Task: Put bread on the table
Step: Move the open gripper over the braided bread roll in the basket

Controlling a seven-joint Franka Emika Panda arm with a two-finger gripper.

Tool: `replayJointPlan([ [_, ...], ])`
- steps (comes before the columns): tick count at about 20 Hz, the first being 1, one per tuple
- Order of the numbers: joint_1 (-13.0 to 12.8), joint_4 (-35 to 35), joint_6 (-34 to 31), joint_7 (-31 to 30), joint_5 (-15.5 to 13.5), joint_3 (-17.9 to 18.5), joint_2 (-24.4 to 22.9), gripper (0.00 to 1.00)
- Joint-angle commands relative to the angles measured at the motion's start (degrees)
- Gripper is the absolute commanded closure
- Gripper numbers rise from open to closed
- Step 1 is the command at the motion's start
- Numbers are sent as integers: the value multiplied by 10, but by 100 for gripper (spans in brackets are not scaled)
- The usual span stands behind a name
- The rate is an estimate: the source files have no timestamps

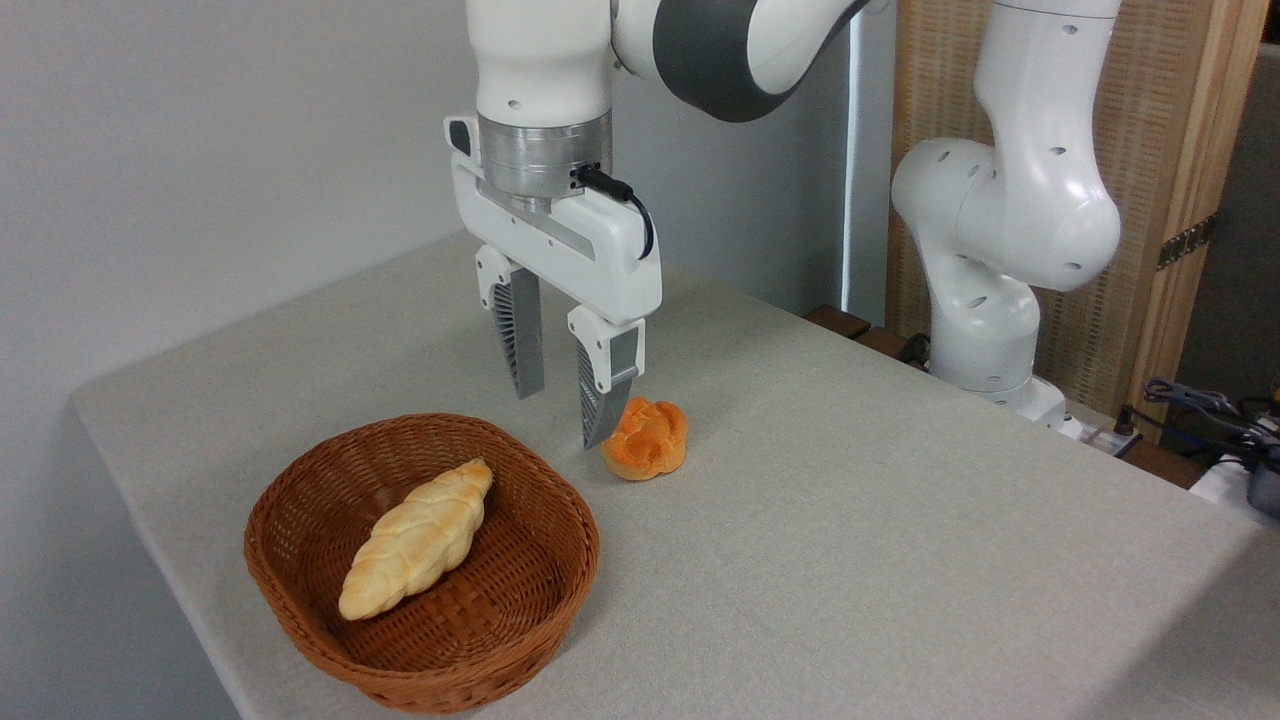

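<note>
One bread in basket, gripper apparently empty above

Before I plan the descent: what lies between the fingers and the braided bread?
In the camera view, only the basket's far rim and some bare weave separate the open gripper from the bread. The orange bun sits off to the right.

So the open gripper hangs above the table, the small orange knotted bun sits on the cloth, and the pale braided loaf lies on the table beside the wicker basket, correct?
Not quite. The pale braided loaf lies inside the brown woven wicker basket, not beside it, as the fixed camera view shows. The rest holds: the gripper hangs open and empty above the grey-beige table, and the small orange knotted bun sits on the cloth.
</note>
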Motion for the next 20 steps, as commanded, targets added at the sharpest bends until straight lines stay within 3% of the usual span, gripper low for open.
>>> replayJointPlan([
  [1,-4,2,23,-51,-14,3,0,0],
  [9,-5,1,130,-161,-17,2,29,0],
  [20,-9,1,242,-206,-17,-25,119,0],
])
